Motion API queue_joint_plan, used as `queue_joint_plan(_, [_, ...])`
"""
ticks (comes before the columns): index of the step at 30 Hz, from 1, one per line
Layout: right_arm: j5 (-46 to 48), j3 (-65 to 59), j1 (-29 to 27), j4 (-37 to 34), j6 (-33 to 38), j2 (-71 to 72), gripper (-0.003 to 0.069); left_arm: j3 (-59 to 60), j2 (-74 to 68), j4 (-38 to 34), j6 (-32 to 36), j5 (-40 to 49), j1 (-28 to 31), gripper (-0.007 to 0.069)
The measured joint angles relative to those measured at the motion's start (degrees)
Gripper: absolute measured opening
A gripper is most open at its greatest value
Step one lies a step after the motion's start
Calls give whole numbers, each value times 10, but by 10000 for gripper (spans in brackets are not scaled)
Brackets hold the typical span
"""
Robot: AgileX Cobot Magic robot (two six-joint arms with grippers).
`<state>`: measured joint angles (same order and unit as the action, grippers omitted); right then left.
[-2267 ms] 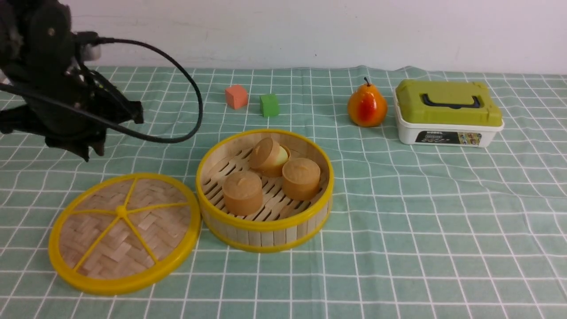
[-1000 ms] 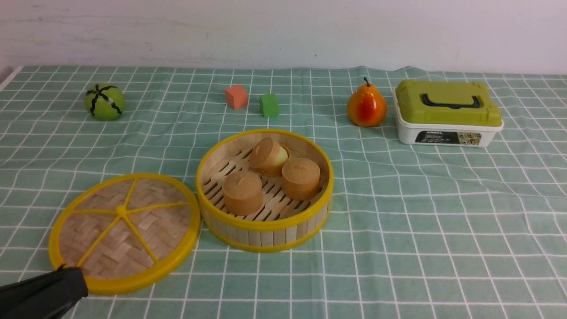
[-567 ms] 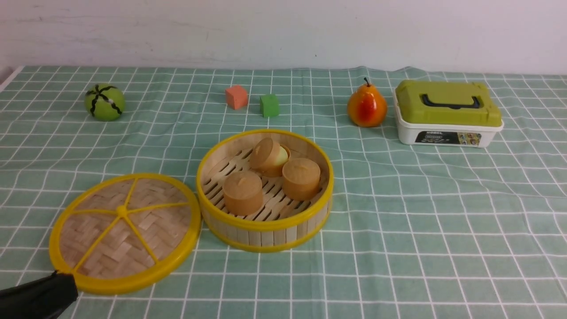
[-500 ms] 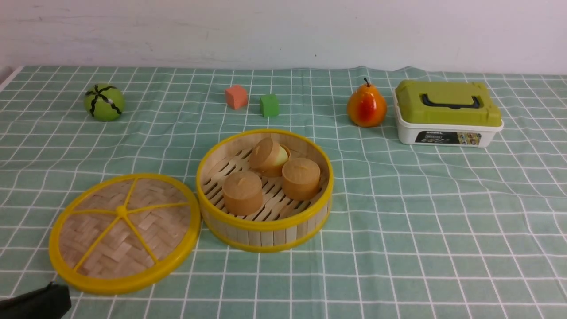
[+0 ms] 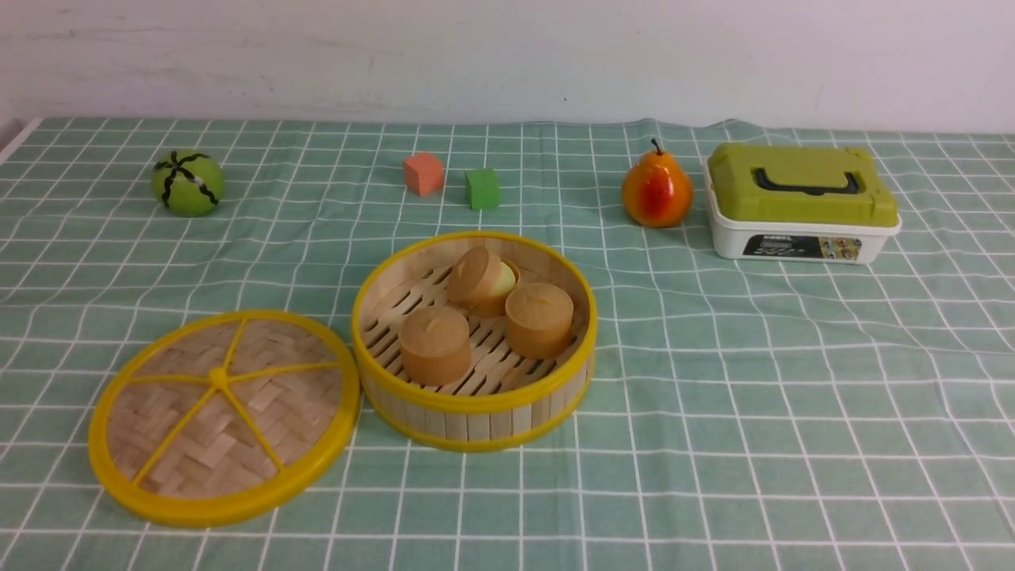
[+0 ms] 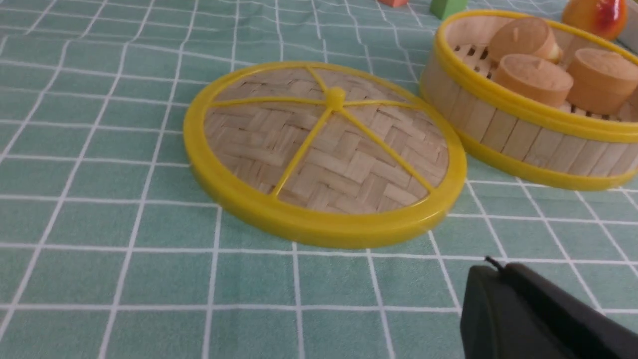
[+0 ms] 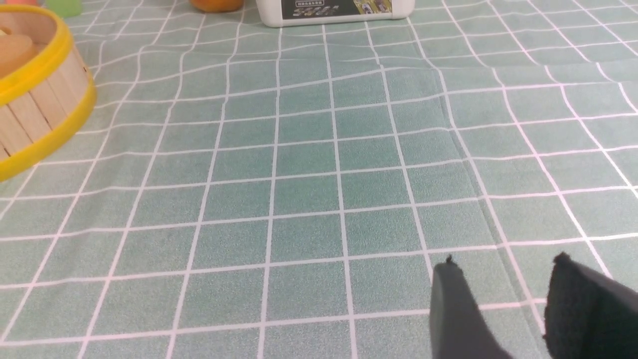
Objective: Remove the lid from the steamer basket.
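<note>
The lid (image 5: pixel 222 416), a woven bamboo disc with a yellow rim and spokes, lies flat on the cloth at the front left. Its edge sits right against the steamer basket (image 5: pixel 476 424), which stands uncovered with three brown buns (image 5: pixel 434 343) inside. Neither gripper shows in the front view. In the left wrist view my left gripper (image 6: pixel 493 271) is shut on nothing, a short way in front of the lid (image 6: pixel 324 149), with the basket (image 6: pixel 498 129) beyond. My right gripper (image 7: pixel 506 264) is open over bare cloth, well to the right of the basket (image 7: pixel 35 112).
A green ball (image 5: pixel 188 183) sits at the back left. An orange cube (image 5: pixel 423 173) and a green cube (image 5: pixel 482 188) lie behind the basket. A pear (image 5: pixel 656 190) and a white box with a green lid (image 5: pixel 801 202) stand at the back right.
My left arm has drawn back from over the table's left side and slipped out of the front view at the lower left corner, uncovering the green ball. Lid and basket have not moved.
</note>
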<state>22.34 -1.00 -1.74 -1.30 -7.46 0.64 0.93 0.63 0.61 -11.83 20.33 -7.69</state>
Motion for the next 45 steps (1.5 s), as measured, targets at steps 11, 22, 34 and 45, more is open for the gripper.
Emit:
queue_joint_plan(11, [0,0,0,0,0,0,241,7,0,-1,-47,15,20,-1])
queue_joint_plan(22, [0,0,0,0,0,0,241,7,0,-2,-48,18,20,6])
queue_joint_plan(34, [0,0,0,0,0,0,241,7,0,-2,-49,19,20,19])
queue_joint_plan(45, [0,0,0,0,0,0,241,7,0,-2,-49,21,20,30])
